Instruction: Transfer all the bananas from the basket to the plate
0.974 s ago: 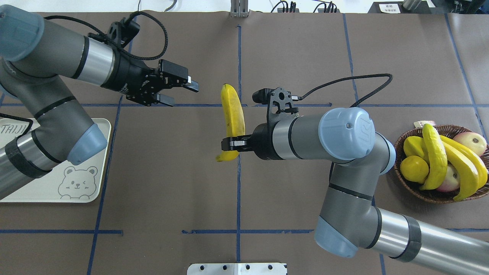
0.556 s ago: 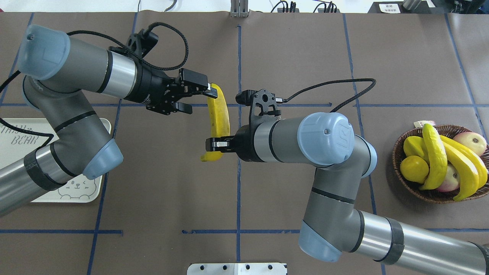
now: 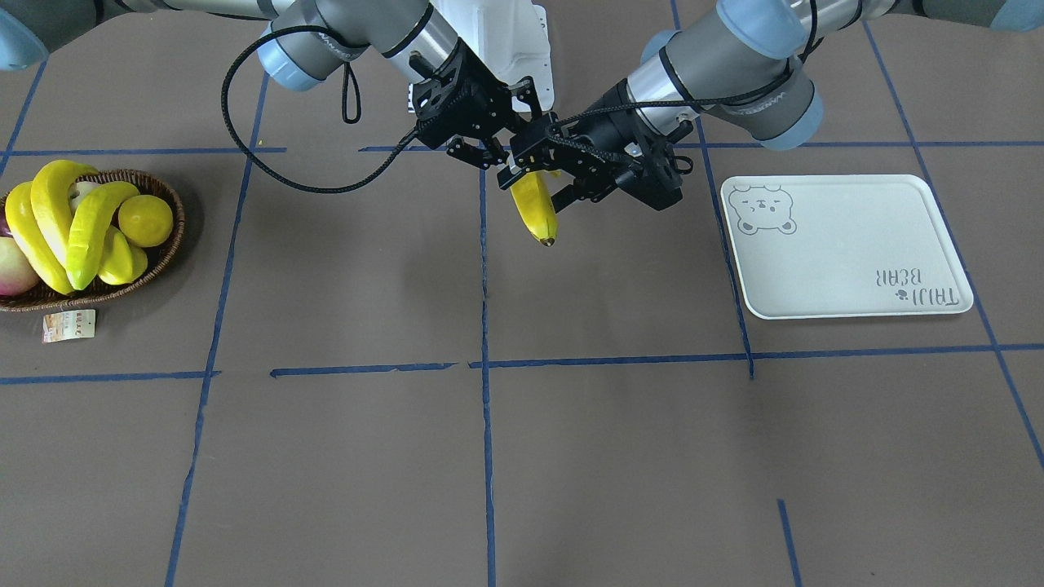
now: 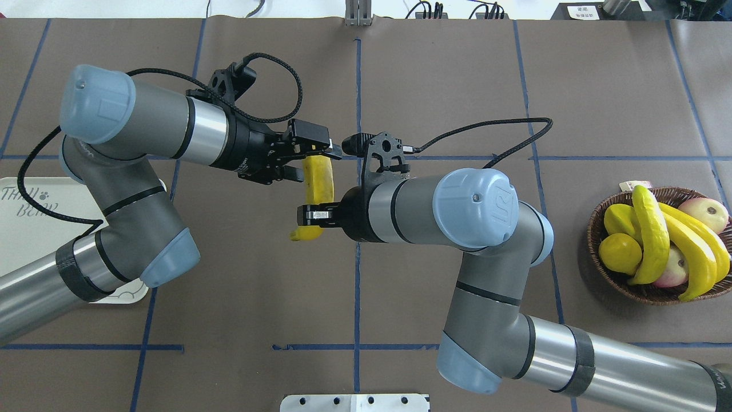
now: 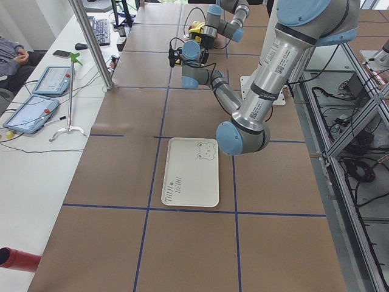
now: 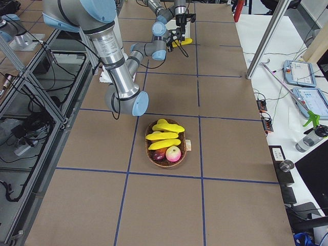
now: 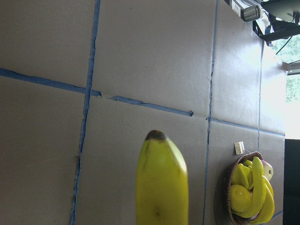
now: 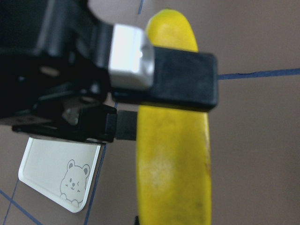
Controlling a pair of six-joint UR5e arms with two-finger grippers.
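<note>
I'm holding one banana (image 4: 320,183) in mid-air over the middle of the worktop (image 4: 229,286). The right gripper (image 4: 309,216) is clenched on its lower end, so the upper part is standing free for a hand-over. The left gripper (image 4: 314,163) is straddling that upper part, its jaws spread and, I judge, not yet gripping. From the banana, the plate (image 3: 848,244) is lying bare at 9 o'clock and the basket (image 4: 640,294) at 3 o'clock, holding the other bananas (image 4: 652,234) beside a lemon (image 4: 620,253). The right wrist's camera mount (image 4: 383,154) is crowding the left jaws.
</note>
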